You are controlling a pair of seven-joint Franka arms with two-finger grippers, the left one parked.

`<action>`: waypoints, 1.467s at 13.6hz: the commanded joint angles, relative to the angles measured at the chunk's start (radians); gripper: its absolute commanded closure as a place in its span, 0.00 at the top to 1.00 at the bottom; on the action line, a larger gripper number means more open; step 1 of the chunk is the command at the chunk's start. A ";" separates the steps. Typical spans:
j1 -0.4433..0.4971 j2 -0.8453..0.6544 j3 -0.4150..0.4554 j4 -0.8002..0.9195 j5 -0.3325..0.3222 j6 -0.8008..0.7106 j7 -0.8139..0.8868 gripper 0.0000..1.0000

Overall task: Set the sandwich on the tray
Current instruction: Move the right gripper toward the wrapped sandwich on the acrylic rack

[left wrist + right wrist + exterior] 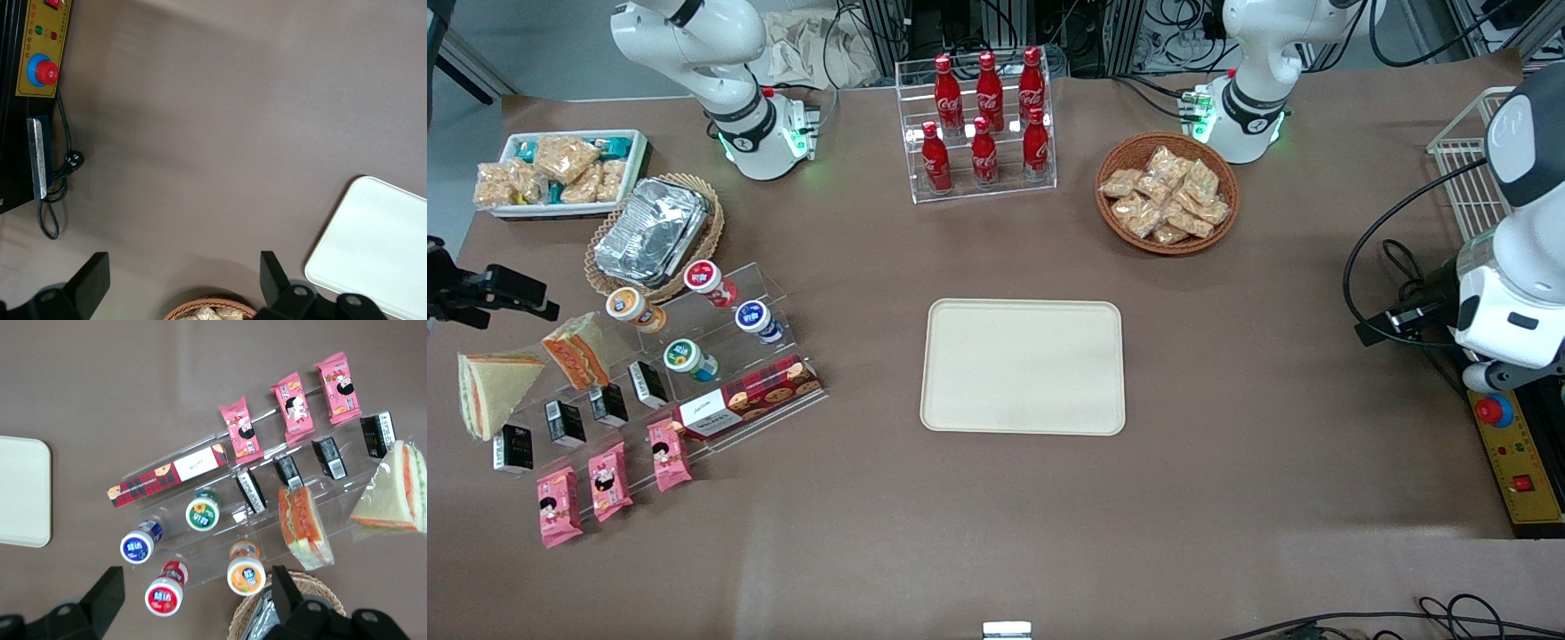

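Front view: the sandwich (491, 391) sits untouched on the clear display stand (694, 373) at the working arm's end of the table (1227, 498), well apart from the bare tray (1023, 365) at mid-table, so by all appearances the whole job of lifting, carrying and setting down remains. The pincer (480, 293) hangs high at the left edge, off to the side of the stand, near the sandwich. Counted here: two sandwich wedges, the smaller orange-faced wedge (576, 350) beside the first; six cola bottles (984, 120); four yogurt cups (703, 320); three pink snack packets (609, 481).

Left wrist view: a corner of the tray (373, 247), bare table, the yellow control panel with its red button and cable, and the rim of the snack basket show.

Right wrist view: the pincer (193, 600) stands with fingers spread wide and nothing between them, the cups in view, with the sandwich (393, 497) off to one side.
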 commanded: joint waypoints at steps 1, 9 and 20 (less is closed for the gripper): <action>-0.001 -0.019 0.003 0.001 0.020 -0.033 0.016 0.98; -0.015 -0.041 -0.018 0.001 -0.012 -0.036 0.065 0.98; -0.202 0.037 -0.047 -0.005 -0.086 0.015 0.203 0.98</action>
